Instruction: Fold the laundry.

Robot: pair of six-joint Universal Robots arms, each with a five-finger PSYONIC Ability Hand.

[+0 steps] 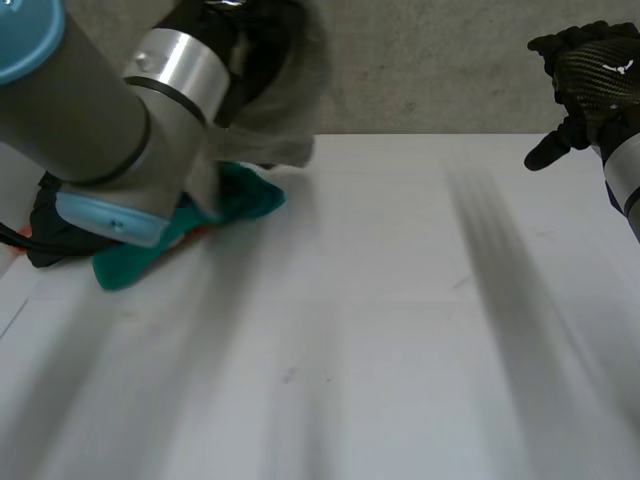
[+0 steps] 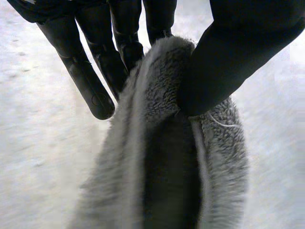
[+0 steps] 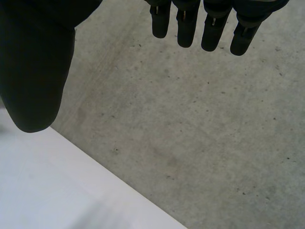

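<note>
A grey fluffy cloth (image 2: 162, 157) hangs from my left hand (image 2: 228, 57), pinched between the thumb and the fingers (image 2: 126, 43). In the head view the same grey cloth (image 1: 275, 110) is lifted above the far left of the white table (image 1: 380, 320), half hidden behind my left arm. Under it lies a pile of laundry: a teal cloth (image 1: 235, 205) and a black cloth (image 1: 50, 235). My right hand (image 1: 590, 75) is raised at the far right, off the cloth, with its fingers (image 3: 212, 24) straight and nothing in it.
The table's far edge (image 1: 450, 135) runs in front of a grey concrete wall (image 3: 200, 129). My left arm (image 1: 90, 110) reaches across the pile at the left. The white tabletop stretches bare from the middle to the right.
</note>
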